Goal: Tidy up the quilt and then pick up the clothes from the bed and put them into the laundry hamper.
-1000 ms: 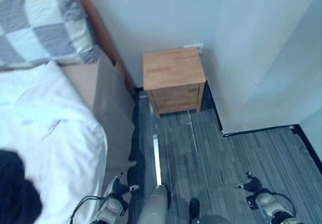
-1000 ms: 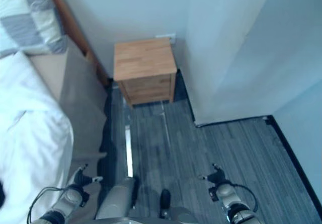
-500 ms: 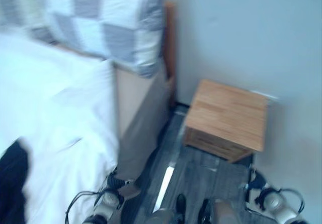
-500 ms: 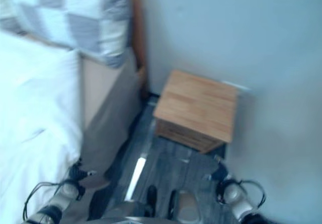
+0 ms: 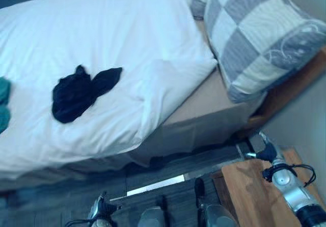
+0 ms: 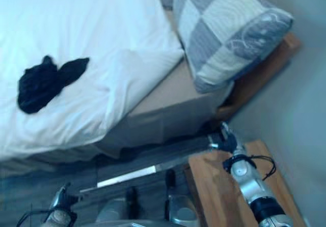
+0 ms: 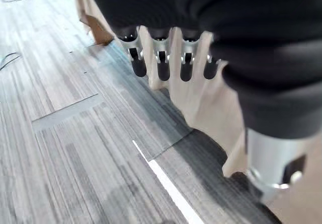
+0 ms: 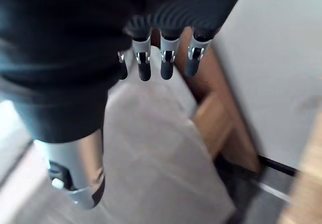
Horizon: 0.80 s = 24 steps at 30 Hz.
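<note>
It was a bedroom: a white quilt (image 5: 102, 43) covered the bed at upper left, a grey-checked pillow (image 5: 254, 38) lay upper right, a wooden nightstand (image 5: 249, 196) stood lower right.

Matt white cloth quilt (image 5: 102, 38); smooth wooden nightstand (image 5: 249, 191).

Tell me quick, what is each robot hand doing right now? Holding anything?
Left robot hand: open, fingers relaxed, holding nothing, down over the floor.
Right robot hand: open, fingers relaxed, holding nothing, above the wooden nightstand.
</note>
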{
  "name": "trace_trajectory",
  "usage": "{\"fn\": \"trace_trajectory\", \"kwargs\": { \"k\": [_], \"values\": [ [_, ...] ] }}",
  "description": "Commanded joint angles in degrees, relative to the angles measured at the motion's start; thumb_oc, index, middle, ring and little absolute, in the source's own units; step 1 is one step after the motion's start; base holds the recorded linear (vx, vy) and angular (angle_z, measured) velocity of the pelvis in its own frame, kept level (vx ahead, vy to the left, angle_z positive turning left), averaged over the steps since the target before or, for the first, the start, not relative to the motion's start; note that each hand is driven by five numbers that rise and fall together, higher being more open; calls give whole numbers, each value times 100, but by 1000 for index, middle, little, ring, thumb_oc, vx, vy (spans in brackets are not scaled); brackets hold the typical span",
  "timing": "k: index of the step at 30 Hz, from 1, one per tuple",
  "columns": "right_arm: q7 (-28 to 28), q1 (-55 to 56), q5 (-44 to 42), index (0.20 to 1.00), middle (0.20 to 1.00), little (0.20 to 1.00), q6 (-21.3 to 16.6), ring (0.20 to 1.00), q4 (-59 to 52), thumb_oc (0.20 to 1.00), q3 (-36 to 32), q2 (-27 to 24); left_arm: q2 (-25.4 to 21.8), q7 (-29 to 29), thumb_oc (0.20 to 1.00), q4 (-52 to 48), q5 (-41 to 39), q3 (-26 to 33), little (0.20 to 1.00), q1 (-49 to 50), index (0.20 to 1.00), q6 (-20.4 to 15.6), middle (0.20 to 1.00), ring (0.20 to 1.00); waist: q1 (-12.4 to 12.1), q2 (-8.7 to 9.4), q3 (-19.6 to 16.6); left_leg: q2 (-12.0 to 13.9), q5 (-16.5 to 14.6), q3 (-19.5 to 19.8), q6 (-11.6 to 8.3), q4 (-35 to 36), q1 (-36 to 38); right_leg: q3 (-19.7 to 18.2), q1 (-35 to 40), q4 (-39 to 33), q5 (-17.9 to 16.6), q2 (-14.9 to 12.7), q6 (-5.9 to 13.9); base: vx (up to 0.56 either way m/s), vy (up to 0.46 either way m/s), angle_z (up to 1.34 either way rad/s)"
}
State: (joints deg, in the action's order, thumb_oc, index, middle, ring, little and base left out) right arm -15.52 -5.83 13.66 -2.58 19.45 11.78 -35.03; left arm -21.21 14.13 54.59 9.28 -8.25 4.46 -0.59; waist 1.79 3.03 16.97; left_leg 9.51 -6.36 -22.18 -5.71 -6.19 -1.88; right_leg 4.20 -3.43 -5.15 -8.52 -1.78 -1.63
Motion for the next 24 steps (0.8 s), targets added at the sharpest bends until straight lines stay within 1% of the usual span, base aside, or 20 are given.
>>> {"fn": "trace_trajectory", "kwargs": {
  "k": [1, 2, 3, 4, 5, 8, 9, 11, 12, 13, 14, 15, 16, 17, 18, 19, 20, 21, 22, 24],
  "values": [
    [-367, -336, 319, 1000, 1000, 1000, -305, 1000, -549, 1000, -301, -600, -220, 165, 1000, -20, 145, 56, 1000, -16, 1000, -59, 1000, 1000, 46, -79, -157, 55, 731, -45, 115, -138, -394, 358, 773, 223, 1221, -557, 908, 232, 33, 35],
    [-405, -509, 405, 1000, 1000, 1000, -297, 1000, -580, 1000, -296, -712, -176, 175, 1000, 28, 136, 40, 1000, 8, 1000, -61, 1000, 1000, 23, -79, -214, 140, 722, -103, 3, -15, -320, 466, 894, 227, 1358, -598, 953, 228, 58, 41],
    [-431, -623, 446, 1000, 1000, 1000, -280, 1000, -601, 1000, -277, -809, -140, 179, 1000, 38, 128, 45, 1000, 24, 1000, -63, 1000, 1000, 38, -96, -219, 215, 807, -209, -22, 142, -238, 571, 955, 251, 1427, -606, 955, 275, 136, 60],
    [-454, -893, 529, 1000, 1000, 1000, -264, 1000, -648, 1000, -224, -1011, -126, 170, 1000, 74, 121, -29, 1000, 42, 1000, -58, 1000, 1000, -12, -104, -284, 447, 1014, -402, -57, 308, -200, 759, 1023, 319, 1503, -633, 954, 211, 136, 85],
    [-440, -998, 534, 1000, 1000, 1000, -260, 1000, -664, 1000, -216, -1101, -96, 121, 1000, 121, 127, -38, 1000, 62, 1000, -52, 1000, 1000, 23, -134, -320, 455, 1008, -398, -76, 514, -57, 838, 1075, 407, 1602, -627, 965, 172, 118, 65],
    [-449, -1037, 546, 1000, 1000, 1000, -270, 1000, -781, 1000, -243, -1170, -81, 122, 1000, 140, 131, -67, 1000, 49, 1000, -37, 1000, 1000, 33, -130, -366, 433, 1072, -364, -84, 665, 15, 903, 1124, 463, 1648, -638, 982, 159, 104, 28],
    [-455, -1105, 576, 1000, 1000, 1000, -260, 1000, -889, 1000, -249, -1183, -92, 100, 1000, 232, 178, -123, 1000, -35, 1000, 3, 1000, 1000, 27, -78, -444, 341, 1054, -346, -60, 737, 33, 970, 1109, 680, 1692, -730, 1000, 280, 253, 40],
    [-463, -1304, 772, 1000, 1000, 1000, -251, 1000, -1001, 1000, -98, -1161, -147, 54, 1000, 343, 373, -311, 1000, -146, 1000, 26, 1000, 1000, -11, 23, -458, 51, 805, -213, 142, 834, 204, 951, 917, 1531, 1599, -966, 1135, 286, 274, 44],
    [-462, -1303, 775, 1000, 1000, 1000, -249, 1000, -1005, 1000, -104, -1159, -148, 54, 1000, 346, 376, -311, 1000, -152, 1000, 26, 1000, 1000, -13, 34, -455, 29, 797, -217, 157, 841, 207, 941, 889, 1585, 1623, -994, 1151, 153, 229, 33],
    [-494, -1619, 894, 1000, 1000, 1000, -210, 1000, -1050, 1000, 119, -1129, -230, 56, 1000, 333, 335, -411, 1000, -267, 1000, 40, 1000, 1000, 33, 80, -293, -160, 645, -165, 333, 919, 350, 718, 371, 2569, 981, -1234, 1348, 79, 168, 37],
    [-503, -1669, 894, 1000, 1000, 1000, -212, 1000, -1023, 1000, 152, -1122, -228, 55, 1000, 337, 334, -391, 1000, -276, 1000, 40, 1000, 1000, 31, 101, -295, -191, 638, -191, 352, 926, 341, 673, 306, 2641, 1003, -1268, 1368, 101, 212, 29],
    [-524, -1838, 881, 1000, 1000, 1000, -205, 1000, -997, 1000, 277, -1055, -269, 94, 1000, 319, 333, -450, 1000, -371, 1000, 53, 1000, 1000, 63, 87, -197, -182, 595, -150, 382, 962, 375, 483, 30, 2969, 951, -1223, 1365, -31, 75, 34],
    [-545, -2034, 850, 1000, 1000, 1000, -203, 1000, -939, 1000, 388, -1024, -288, 108, 1000, 328, 304, -437, 1000, -446, 1000, 35, 1000, 1000, 66, 64, -104, -137, 683, -197, 419, 968, 325, 317, -285, 3040, 965, -1095, 1270, 34, 28, 21],
    [-542, -2181, 806, 1000, 1000, 1000, -185, 1000, -974, 1000, 522, -998, -300, 188, 1000, 355, 283, -519, 1000, -485, 1000, -21, 1000, 1000, 130, 57, 61, -210, 710, 20, 356, 996, 306, -54, -470, 2298, 1313, -691, 1127, 18, -29, 32],
    [-546, -2209, 803, 1000, 1000, 1000, -186, 1000, -959, 1000, 543, -999, -292, 191, 1000, 364, 282, -509, 1000, -492, 1000, -27, 1000, 1000, 156, 36, 75, -187, 709, 39, 346, 995, 313, -26, -425, 2243, 1292, -669, 1116, 128, -87, 16],
    [-564, -2299, 826, 1000, 1000, 1000, -170, 1000, -966, 1000, 599, -1040, -292, 240, 1000, 379, 300, -561, 1000, -530, 1000, -49, 1000, 1000, 203, 35, 127, -248, 698, 146, 320, 986, 289, -268, -526, 1724, 1289, -533, 1090, 154, -132, 48],
    [-618, -2542, 817, 1000, 1000, 1000, -131, 1000, -909, 1000, 714, -1060, -326, 259, 1000, 426, 407, -662, 1000, -729, 1000, -79, 1000, 1000, 222, 64, 172, -298, 601, 305, 266, 960, 237, -366, -441, 819, 1180, -604, 1115, 141, -131, 49],
    [-620, -2555, 816, 1000, 1000, 1000, -132, 1000, -904, 1000, 720, -1058, -326, 259, 1000, 429, 407, -656, 1000, -735, 1000, -80, 1000, 1000, 225, 65, 167, -293, 616, 303, 265, 955, 214, -367, -448, 790, 1146, -599, 1109, 94, -109, 74],
    [-674, -2872, 860, 1000, 1000, 1000, -113, 1000, -800, 1000, 892, -988, -358, 298, 1000, 458, 413, -692, 1000, -847, 1000, -99, 1000, 1000, 214, 85, 206, -310, 578, 296, 259, 895, 165, -342, -462, 686, 1044, -654, 1125, 7, -162, 83],
    [-711, -3129, 917, 1000, 1000, 1000, -100, 1000, -716, 1000, 1066, -1010, -411, 366, 1000, 382, 466, -763, 1000, -965, 1000, -106, 1000, 1000, 173, 49, 236, -280, 627, 343, 205, 842, -41, -402, -546, 570, 910, -627, 1092, 6, -190, 51]
  ]
}}
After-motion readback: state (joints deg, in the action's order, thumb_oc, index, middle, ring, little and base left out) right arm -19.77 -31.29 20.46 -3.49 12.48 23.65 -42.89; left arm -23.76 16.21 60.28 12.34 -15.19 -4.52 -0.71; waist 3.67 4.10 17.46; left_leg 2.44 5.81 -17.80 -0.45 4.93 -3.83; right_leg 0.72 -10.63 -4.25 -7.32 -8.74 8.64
